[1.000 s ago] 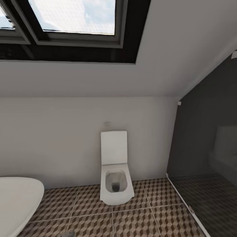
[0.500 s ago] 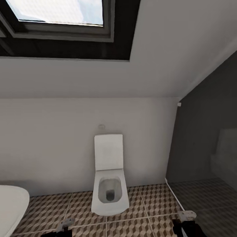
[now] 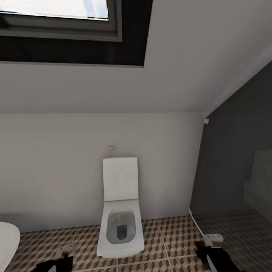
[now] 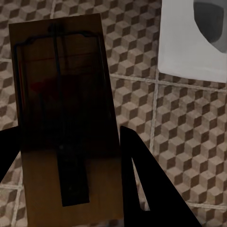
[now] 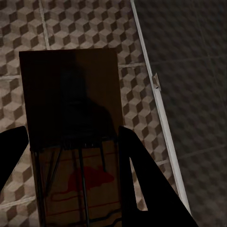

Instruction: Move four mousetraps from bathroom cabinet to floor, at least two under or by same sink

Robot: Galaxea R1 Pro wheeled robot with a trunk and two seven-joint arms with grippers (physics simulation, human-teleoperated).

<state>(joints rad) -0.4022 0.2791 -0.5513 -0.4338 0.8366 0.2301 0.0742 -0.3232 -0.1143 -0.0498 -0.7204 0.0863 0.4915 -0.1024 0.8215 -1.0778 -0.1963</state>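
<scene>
One mousetrap (image 4: 61,109), a dark brown board with a black wire bar, sits between the black fingers of my left gripper (image 4: 66,161), which is shut on it above the cube-pattern bathroom floor (image 4: 179,123). A second mousetrap (image 5: 71,118), with a red mouse print, is held the same way in my right gripper (image 5: 71,156). In the head view the left gripper (image 3: 60,260) and right gripper (image 3: 211,251) poke up at the lower edge over the floor (image 3: 166,238). The cabinet and sink are out of view.
A white toilet (image 3: 119,211) stands against the pale wall straight ahead, its bowl (image 4: 194,38) close to my left hand. A white bathtub rim (image 3: 7,241) is at the far left. A dark glass shower partition (image 3: 234,170) with a white floor strip (image 5: 161,109) runs along the right.
The head camera has moved: the toilet slid left and lower in the picture and the bathtub mostly left the frame. Both grippers came up into the lower edge.
</scene>
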